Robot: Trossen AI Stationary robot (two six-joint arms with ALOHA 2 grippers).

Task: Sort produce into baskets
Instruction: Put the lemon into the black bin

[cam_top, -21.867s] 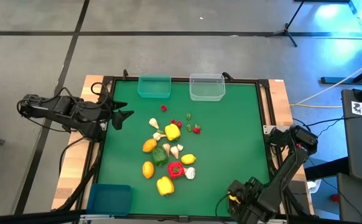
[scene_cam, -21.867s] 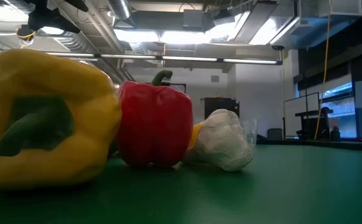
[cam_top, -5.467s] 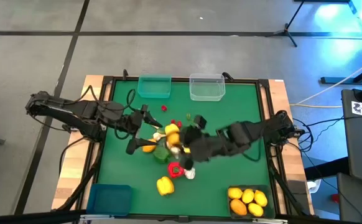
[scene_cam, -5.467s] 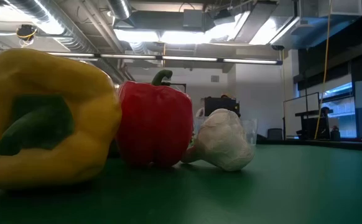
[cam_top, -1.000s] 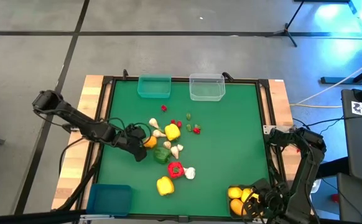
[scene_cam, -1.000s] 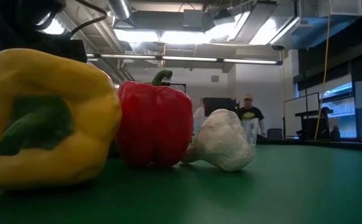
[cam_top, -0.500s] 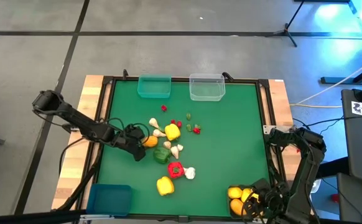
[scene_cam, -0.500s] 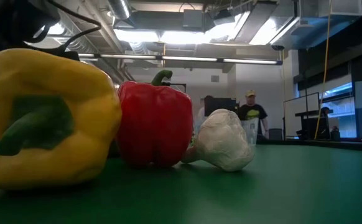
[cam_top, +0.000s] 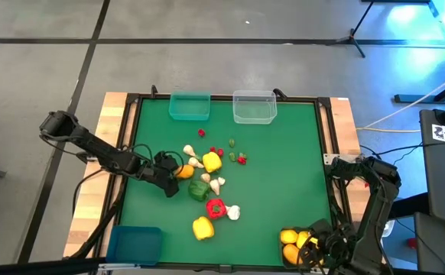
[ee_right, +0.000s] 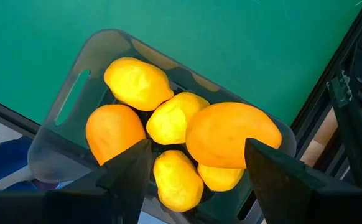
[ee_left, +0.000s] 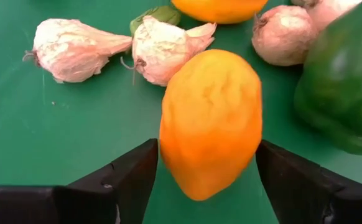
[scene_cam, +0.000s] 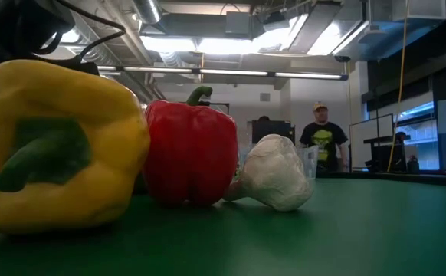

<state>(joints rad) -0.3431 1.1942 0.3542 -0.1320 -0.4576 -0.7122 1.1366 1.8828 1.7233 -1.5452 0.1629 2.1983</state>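
Closing on the orange citrus (ee_left: 210,118) across its narrow middle with the left gripper (ee_left: 207,155), one dark finger beside each flank, low over the green tabletop (cam_top: 284,168), left of the middle and at the left fringe of the produce heap. Judged light, stiff and hollow, with a dimpled but slick plastic skin and a tapered oval shape: likely to squirt out endways if pinched near a tip, so best held at the widest belt, with moderate pressure. Worth lifting straight up before swinging, given two garlic bulbs (ee_left: 75,48) just beyond and a green pepper (ee_left: 346,87) close beside, all loose and easy to knock rolling. Waiting at the near right corner of the tabletop with the right gripper (ee_right: 196,155), fingers spread wide and holding nothing, poised above the dark grey basket (ee_right: 75,99). Already heaped in there: several yellow and orange citrus, the top orange one (ee_right: 234,144) perched high on the pile and probably ready to roll if another lands hard. Best set down gently, then, in a gap toward the emptier end.
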